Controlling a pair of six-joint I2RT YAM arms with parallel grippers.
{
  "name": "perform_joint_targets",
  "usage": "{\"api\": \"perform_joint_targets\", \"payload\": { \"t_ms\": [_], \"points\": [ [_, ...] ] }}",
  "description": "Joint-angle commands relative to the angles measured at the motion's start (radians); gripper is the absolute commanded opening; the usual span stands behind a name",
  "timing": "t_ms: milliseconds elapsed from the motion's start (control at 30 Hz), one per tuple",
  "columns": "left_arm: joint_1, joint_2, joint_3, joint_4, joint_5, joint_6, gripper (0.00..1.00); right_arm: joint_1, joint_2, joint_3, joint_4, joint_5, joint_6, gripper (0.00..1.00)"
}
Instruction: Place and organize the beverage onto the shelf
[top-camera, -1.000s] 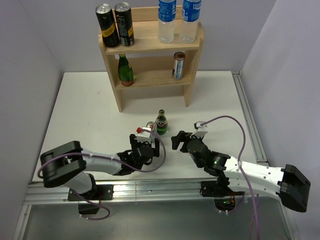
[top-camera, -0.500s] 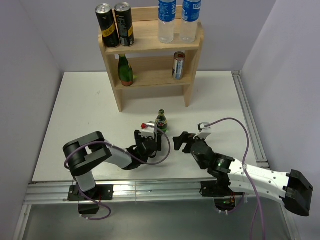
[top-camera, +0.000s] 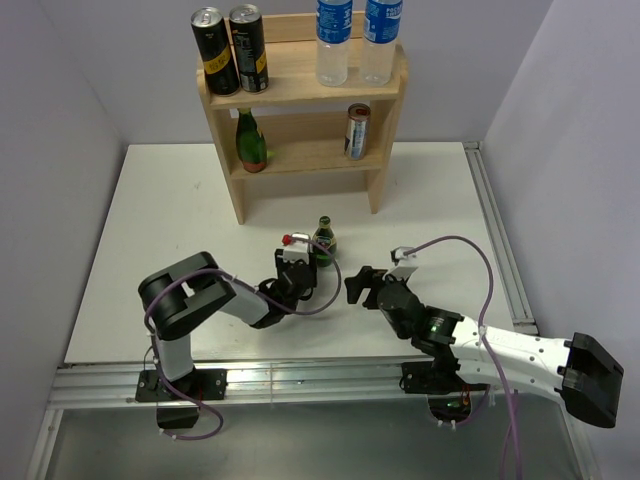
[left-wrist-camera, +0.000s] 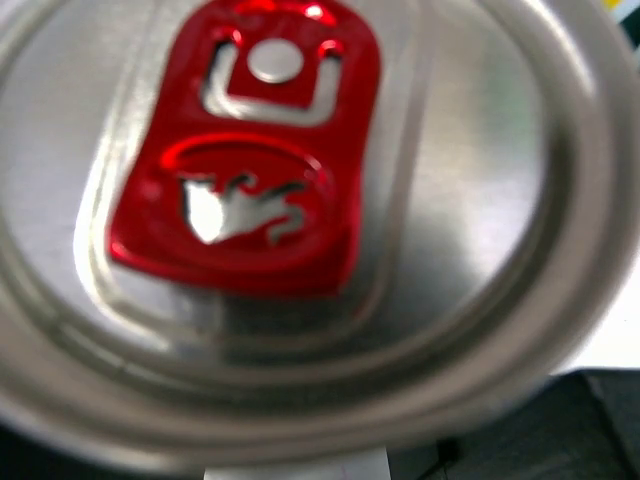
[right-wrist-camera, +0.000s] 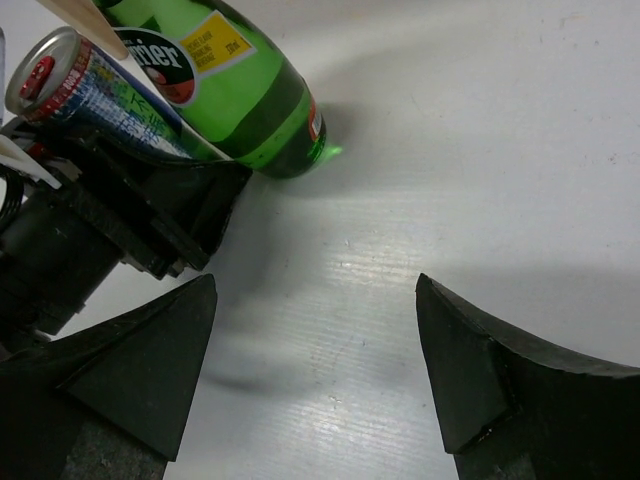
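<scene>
My left gripper (top-camera: 298, 266) clasps the slick, thin-walled can (right-wrist-camera: 100, 85) low on its body, so I squeeze gently; my right gripper (right-wrist-camera: 312, 300) gapes wide near the Perrier bottle (right-wrist-camera: 235, 95).

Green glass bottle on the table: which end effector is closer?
Left. Left end effector, holding a red-tabbed silver can, sits beside the green glass bottle; right end effector hangs open farther right.

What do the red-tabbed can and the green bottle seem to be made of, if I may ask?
Can: metal, probably aluminium; brushed silver lid with glossy red pull tab. Green bottle: translucent, glossy, casts green glow on the table; glass or plastic, unclear.
</scene>
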Motion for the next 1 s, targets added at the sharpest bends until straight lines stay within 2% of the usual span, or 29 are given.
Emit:
{"api": "perform_joint_targets", "payload": {
  "t_ms": [0, 133, 233, 267, 400, 733, 833, 967],
  "points": [
    [0.002, -0.067, 0.005, -0.006, 0.001, -0.023, 0.0, -0.005, 0.005, -0.005, 0.031, 0.007, 0.01, 0.87],
    [-0.008, -0.227, 0.014, -0.206, -0.028, -0.058, 0.0, -0.005, -0.001, -0.005, 0.026, 0.013, 0.007, 0.87],
    [-0.007, -0.351, 0.084, -0.375, -0.045, -0.037, 0.0, -0.005, -0.006, -0.01, 0.031, 0.013, 0.006, 0.87],
    [-0.004, -0.373, 0.142, -0.445, -0.051, -0.005, 0.0, -0.005, -0.007, -0.01, 0.031, 0.013, 0.004, 0.87],
    [0.031, -0.419, 0.326, -0.55, -0.006, 0.081, 0.0, -0.004, -0.009, -0.005, 0.031, 0.015, -0.001, 0.87],
    [0.168, -0.164, 0.903, -0.703, 0.088, 0.221, 0.0, -0.004, -0.056, -0.033, 0.026, 0.028, 0.01, 0.87],
    [0.191, -0.078, 1.026, -0.734, 0.108, 0.235, 0.0, -0.005, -0.085, -0.039, 0.014, 0.034, 0.012, 0.87],
    [0.203, 0.0, 1.103, -0.722, 0.111, 0.247, 0.0, -0.005, -0.116, -0.044, 0.0, 0.038, 0.012, 0.87]
  ]
}}
